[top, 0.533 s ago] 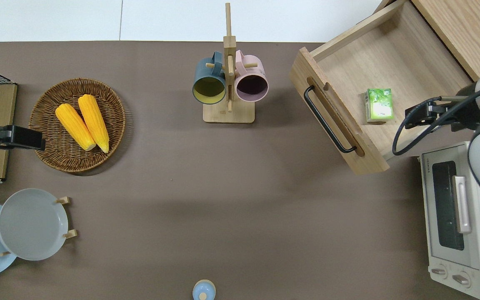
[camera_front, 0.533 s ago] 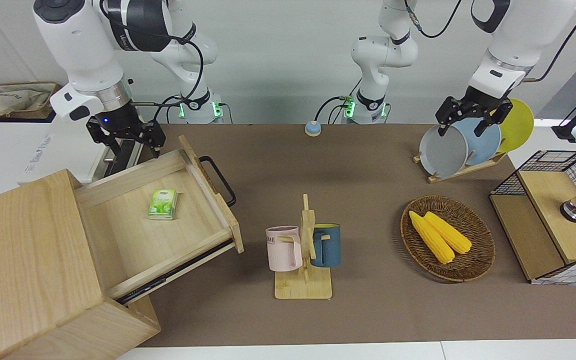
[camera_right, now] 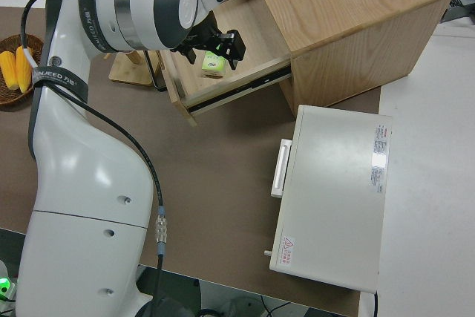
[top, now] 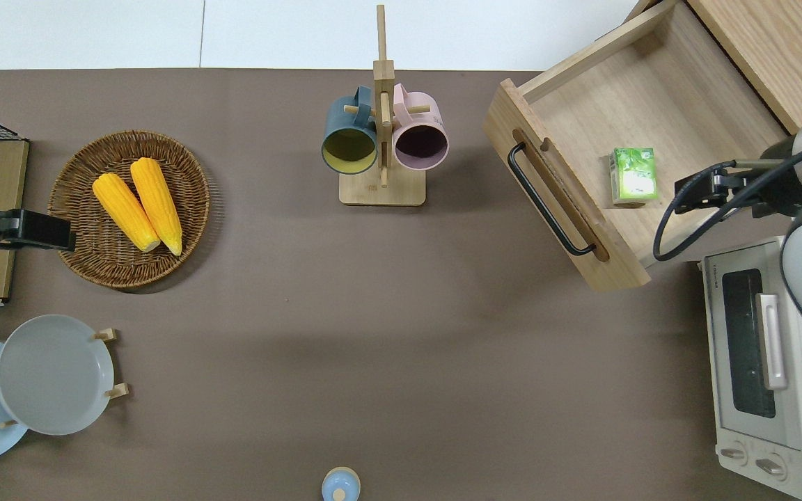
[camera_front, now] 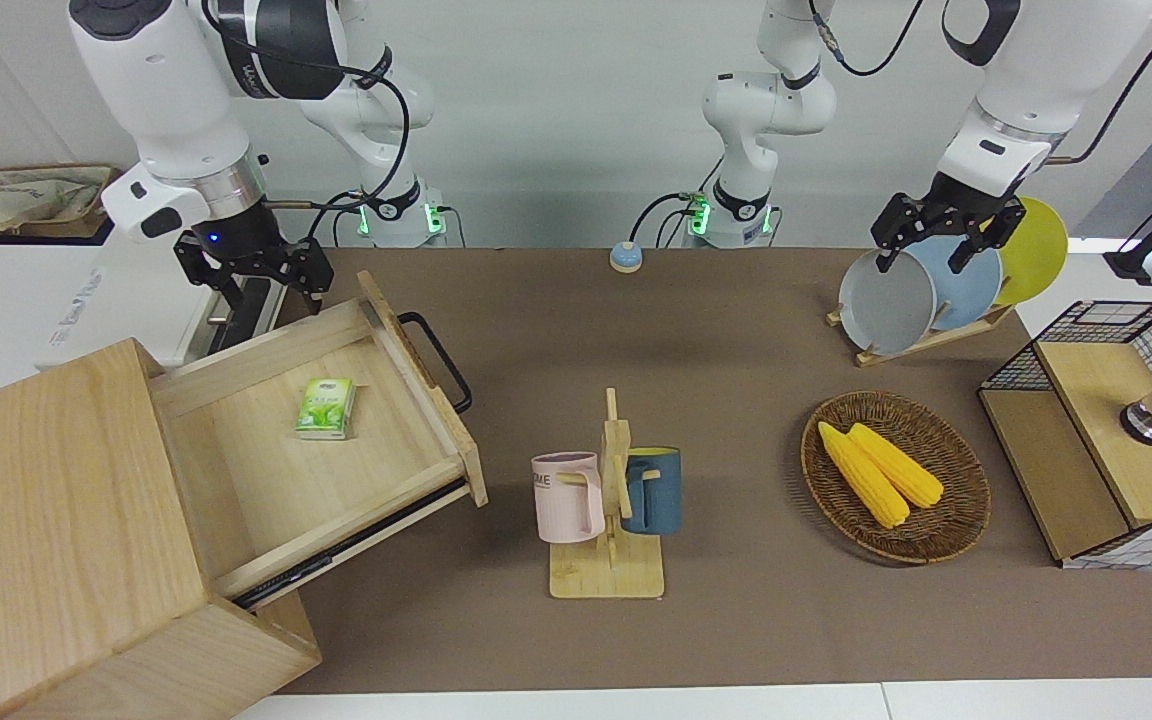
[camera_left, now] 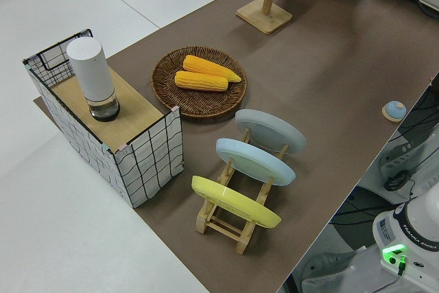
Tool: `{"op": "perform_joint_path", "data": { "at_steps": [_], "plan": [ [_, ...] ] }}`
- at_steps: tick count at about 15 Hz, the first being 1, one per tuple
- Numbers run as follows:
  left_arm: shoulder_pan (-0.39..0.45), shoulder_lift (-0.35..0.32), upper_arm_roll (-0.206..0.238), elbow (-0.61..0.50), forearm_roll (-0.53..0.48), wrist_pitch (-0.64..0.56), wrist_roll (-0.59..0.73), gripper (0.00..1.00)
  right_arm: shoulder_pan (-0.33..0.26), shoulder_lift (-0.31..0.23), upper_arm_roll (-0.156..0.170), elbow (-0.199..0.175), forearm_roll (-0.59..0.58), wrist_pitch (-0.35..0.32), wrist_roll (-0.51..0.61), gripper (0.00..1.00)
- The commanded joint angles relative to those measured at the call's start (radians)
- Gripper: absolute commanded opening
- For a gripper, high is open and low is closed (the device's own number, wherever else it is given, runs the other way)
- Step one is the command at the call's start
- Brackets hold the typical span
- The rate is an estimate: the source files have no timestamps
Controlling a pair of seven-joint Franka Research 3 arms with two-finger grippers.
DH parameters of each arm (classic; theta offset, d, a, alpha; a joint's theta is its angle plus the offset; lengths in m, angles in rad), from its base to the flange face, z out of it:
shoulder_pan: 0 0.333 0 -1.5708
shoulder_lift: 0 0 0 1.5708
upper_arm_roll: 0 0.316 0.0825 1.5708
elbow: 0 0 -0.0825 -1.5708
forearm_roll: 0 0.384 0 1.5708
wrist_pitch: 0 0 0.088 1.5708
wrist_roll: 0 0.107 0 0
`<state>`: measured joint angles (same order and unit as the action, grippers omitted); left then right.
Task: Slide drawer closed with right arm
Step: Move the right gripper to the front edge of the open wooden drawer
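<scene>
At the front view's left, the wide light-wood drawer (camera_front: 336, 420) with its black loop handle (camera_front: 439, 358) stands fully pulled out, the right arm's black gripper (camera_front: 254, 270), fingers apart, poised at its upper edge; closing hasn't begun, and I judge it must next reach the front panel and push.

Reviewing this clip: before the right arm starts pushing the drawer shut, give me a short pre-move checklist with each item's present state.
1. drawer stands pulled out of the wooden box: ok, there is travel left to close.
2. green packet lies flat inside the drawer, below its walls: ok.
3. black handle and front panel are free of other things: ok.
4. right gripper is placed against the front panel: not ok; the overhead view shows it over the drawer's edge nearer the robots.
5. right gripper's fingers are open, holding nothing: ok.
6. left gripper is parked: ok.
</scene>
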<state>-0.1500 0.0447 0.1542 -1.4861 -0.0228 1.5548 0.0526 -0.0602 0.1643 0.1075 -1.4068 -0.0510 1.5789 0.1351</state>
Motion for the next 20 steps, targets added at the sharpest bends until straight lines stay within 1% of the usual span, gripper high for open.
{"op": "perform_joint_path", "data": {
  "at_steps": [1,4,5,6,8,10,11,14,16,18,20],
  "plan": [
    [-0.017,0.012,0.016,0.02,0.014,0.001,0.006,1.0,-0.012,0.001,0.009,0.008,0.006,-0.002,0.001,0.985],
    [-0.017,0.012,0.016,0.02,0.014,0.001,0.006,1.0,-0.017,0.0,0.011,0.009,0.011,-0.004,0.003,0.975],
    [-0.017,0.012,0.016,0.02,0.014,0.001,0.006,1.0,-0.02,0.0,0.011,0.009,0.013,-0.004,0.003,0.929],
    [-0.017,0.012,0.016,0.02,0.014,0.001,0.006,1.0,-0.02,0.0,0.011,0.009,0.013,-0.004,0.001,0.815],
    [-0.017,0.012,0.016,0.02,0.015,0.001,0.006,1.0,-0.021,0.0,0.011,0.009,0.013,-0.008,-0.002,0.468],
    [-0.017,0.012,0.016,0.02,0.014,0.001,0.006,1.0,-0.021,0.0,0.011,0.009,0.014,-0.008,-0.005,0.181],
    [-0.017,0.012,0.016,0.02,0.014,0.001,0.006,1.0,-0.021,0.0,0.011,0.009,0.014,-0.008,-0.005,0.01],
    [-0.017,0.012,0.016,0.02,0.014,0.001,0.006,1.0,-0.021,0.0,0.009,0.009,0.051,-0.008,-0.005,0.0],
    [-0.017,0.012,0.016,0.02,0.015,0.001,0.006,1.0,-0.021,-0.002,0.009,0.009,0.056,-0.01,-0.005,0.0],
    [-0.017,0.012,0.016,0.02,0.015,0.001,0.006,1.0,-0.02,-0.006,0.009,0.012,0.053,-0.034,-0.003,0.0],
    [-0.017,0.012,0.016,0.02,0.015,0.001,0.006,1.0,-0.015,-0.008,0.009,0.051,0.053,-0.063,0.001,0.0]
  ]
}}
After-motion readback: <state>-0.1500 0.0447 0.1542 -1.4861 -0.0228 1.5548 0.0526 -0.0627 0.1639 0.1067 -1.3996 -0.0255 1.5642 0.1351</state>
